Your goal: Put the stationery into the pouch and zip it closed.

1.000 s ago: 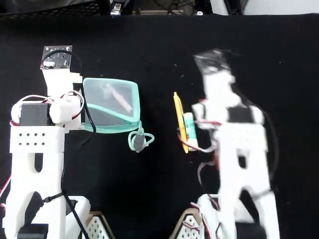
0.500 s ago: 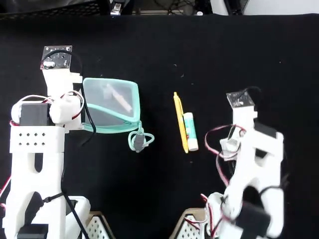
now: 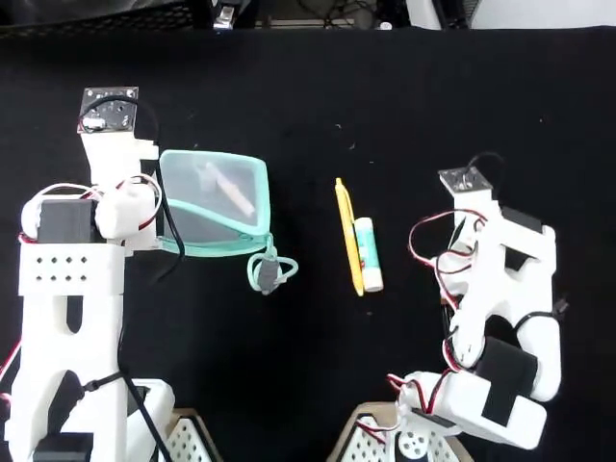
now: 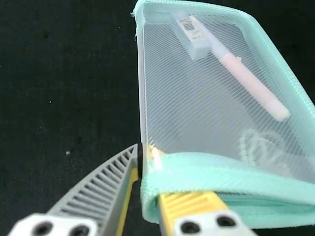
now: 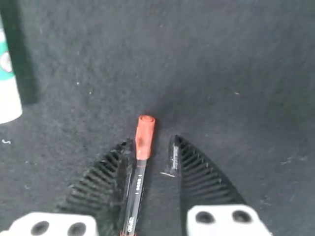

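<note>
A teal mesh pouch [image 3: 214, 204] lies open-mouthed at the left with a pink pen [image 4: 251, 83] and a small clear-wrapped piece [image 4: 194, 34] inside. My left gripper [image 4: 145, 152] is shut on the pouch's rim near one corner. The pouch's strap [image 3: 269, 271] trails beside it. A yellow pen [image 3: 347, 236] and a glue stick [image 3: 368, 253] lie side by side mid-table. My right gripper [image 5: 150, 142] is open low over the cloth, right of them. A dark pen with a red cap [image 5: 144, 132] lies between its fingers, against one of them.
Black cloth covers the table [image 3: 433, 106]. The right arm [image 3: 500, 289] is folded back near its base at the front right. The glue stick's end [image 5: 7, 93] shows off to the side in the right wrist view.
The right arm has drawn back from over the yellow pen and glue stick to the right and folded down toward its base. The left arm and pouch have not moved.
</note>
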Tool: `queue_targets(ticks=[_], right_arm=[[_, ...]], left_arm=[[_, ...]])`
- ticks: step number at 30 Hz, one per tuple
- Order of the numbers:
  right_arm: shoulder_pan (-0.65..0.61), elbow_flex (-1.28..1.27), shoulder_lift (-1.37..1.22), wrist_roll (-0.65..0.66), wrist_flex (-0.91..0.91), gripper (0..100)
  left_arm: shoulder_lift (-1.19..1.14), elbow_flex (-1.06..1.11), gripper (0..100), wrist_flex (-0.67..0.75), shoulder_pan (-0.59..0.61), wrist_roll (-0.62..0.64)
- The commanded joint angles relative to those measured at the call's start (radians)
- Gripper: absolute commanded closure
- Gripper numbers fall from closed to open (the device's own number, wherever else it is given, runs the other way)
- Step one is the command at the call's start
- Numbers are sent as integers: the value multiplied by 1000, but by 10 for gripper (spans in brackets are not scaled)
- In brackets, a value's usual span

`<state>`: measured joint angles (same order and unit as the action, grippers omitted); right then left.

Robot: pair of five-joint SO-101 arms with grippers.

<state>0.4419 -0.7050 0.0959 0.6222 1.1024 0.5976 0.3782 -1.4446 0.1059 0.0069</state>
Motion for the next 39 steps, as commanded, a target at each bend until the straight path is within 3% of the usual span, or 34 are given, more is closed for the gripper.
queue_targets(ticks=[1,18,25,30,35,39], right_arm=[[-25,35,-1,31,2,875],[-51,-19,-12,44,-2,875],[-44,82,-223,43,-3,881],[-28,156,-291,46,-3,974],[-28,125,-183,44,15,986],[-28,79,44,52,89,986]], left_arm=[[-2,-2,970,17,4,-9],[-2,-2,970,14,4,-9],[-2,-2,970,14,4,-9],[-2,-2,970,14,4,-9],[-2,-2,970,14,4,-9],[-2,-2,970,15,4,-9]])
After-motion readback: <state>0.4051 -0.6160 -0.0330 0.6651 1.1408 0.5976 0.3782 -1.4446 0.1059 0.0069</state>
